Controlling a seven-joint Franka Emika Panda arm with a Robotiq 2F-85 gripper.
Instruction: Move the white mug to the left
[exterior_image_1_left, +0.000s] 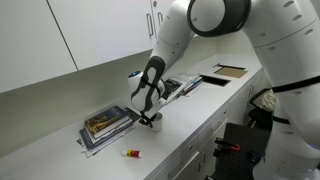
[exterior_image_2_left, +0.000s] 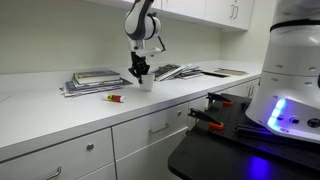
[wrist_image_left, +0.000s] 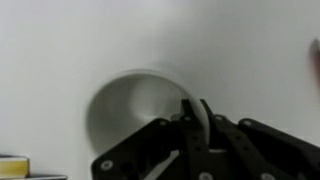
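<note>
The white mug is a small squat cup standing on the white counter, just beside the stack of books. It also shows in an exterior view and fills the wrist view, seen from above with its inside empty. My gripper points straight down at the mug. In the wrist view the two fingers sit on either side of the mug's rim wall, closed on it. The mug's base rests on the counter.
A stack of books lies beside the mug. A tiny red-and-yellow object lies near the counter's front edge. Open magazines and a dark board lie on the other side. Wall cabinets hang above.
</note>
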